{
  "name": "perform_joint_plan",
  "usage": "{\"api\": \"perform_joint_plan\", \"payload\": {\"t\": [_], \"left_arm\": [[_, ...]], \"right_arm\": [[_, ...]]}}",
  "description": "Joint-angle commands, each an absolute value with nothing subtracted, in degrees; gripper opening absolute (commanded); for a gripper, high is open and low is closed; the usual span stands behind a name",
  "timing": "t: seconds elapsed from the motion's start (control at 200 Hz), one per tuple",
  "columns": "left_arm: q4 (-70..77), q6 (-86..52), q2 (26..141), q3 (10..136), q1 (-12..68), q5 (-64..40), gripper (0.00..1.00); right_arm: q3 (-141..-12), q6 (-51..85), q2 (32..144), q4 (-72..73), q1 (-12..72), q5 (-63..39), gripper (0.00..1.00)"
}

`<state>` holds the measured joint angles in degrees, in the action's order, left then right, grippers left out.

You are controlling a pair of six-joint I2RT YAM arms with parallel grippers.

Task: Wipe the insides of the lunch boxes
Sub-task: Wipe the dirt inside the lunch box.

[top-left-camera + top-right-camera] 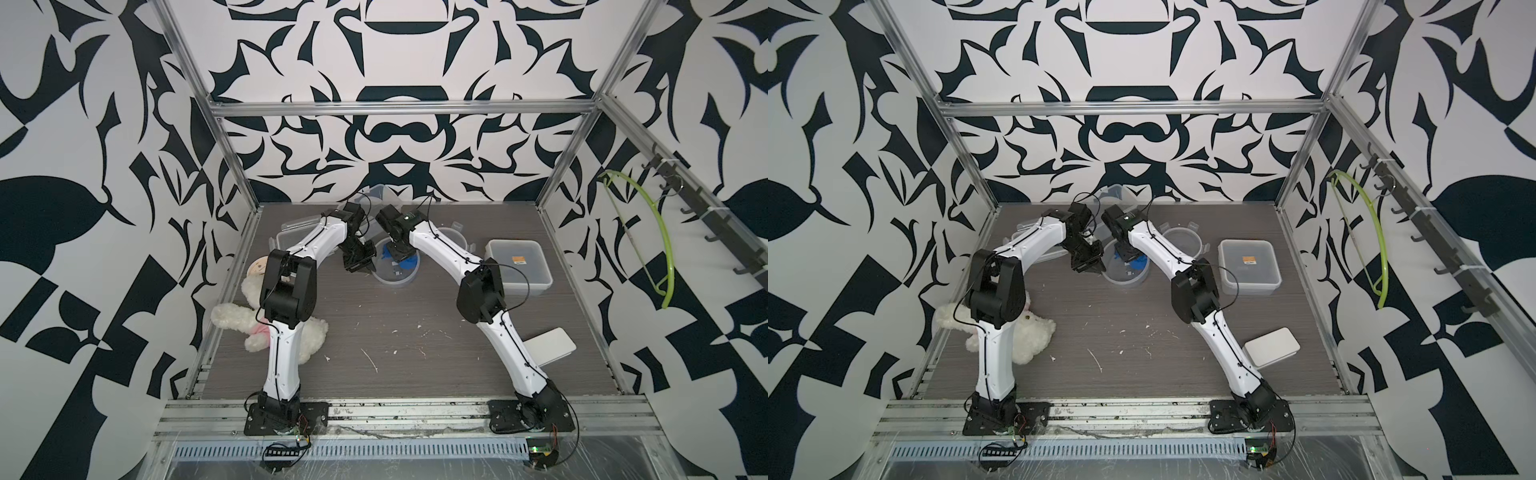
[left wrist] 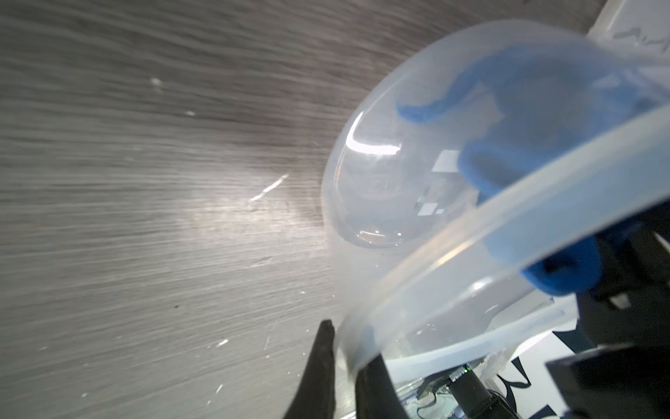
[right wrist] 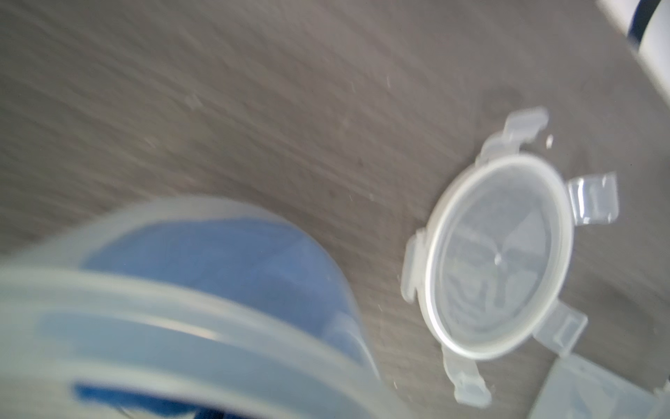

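Observation:
The round lunch box [image 1: 395, 276] [image 1: 1128, 276] stands open at the back middle of the table. My left gripper [image 1: 367, 270] [image 2: 348, 350] is shut on its near-left rim, one finger [image 2: 322, 366] outside the wall and one inside. My right gripper [image 1: 401, 254] reaches down into the box, shut on the blue cloth [image 1: 409, 262] [image 2: 507, 163], which presses against the inner wall. In the right wrist view the jaws are hidden and the cloth [image 3: 217, 261] shows through the box wall [image 3: 174, 319]. The square lunch box [image 1: 519, 266] sits to the right with an orange sticker. Another clear lunch box [image 1: 380, 194] is partly hidden behind the arms.
The round lid [image 1: 454, 237] [image 3: 496, 261] lies just right of the round box. A clear container [image 1: 286, 241] sits behind the left arm. A white plush toy [image 1: 307, 336] and a beige clock [image 1: 258, 266] are at the left edge. A flat white box [image 1: 548, 347] lies front right.

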<state>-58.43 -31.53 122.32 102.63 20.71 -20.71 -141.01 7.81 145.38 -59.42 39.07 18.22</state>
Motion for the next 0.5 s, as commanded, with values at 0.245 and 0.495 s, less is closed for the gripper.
{"api": "perform_joint_plan", "payload": {"t": [0.245, 0.495], "left_arm": [[-62.3, -29.9, 120.2, 102.8, 21.3, -22.2, 0.00], [-64.1, -28.9, 121.3, 103.6, 21.2, -21.6, 0.00]], "right_arm": [[-126.9, 12.4, 137.7, -39.3, 39.3, -17.4, 0.00], [-95.7, 28.8, 113.5, -9.5, 27.1, -35.2, 0.00]]}}
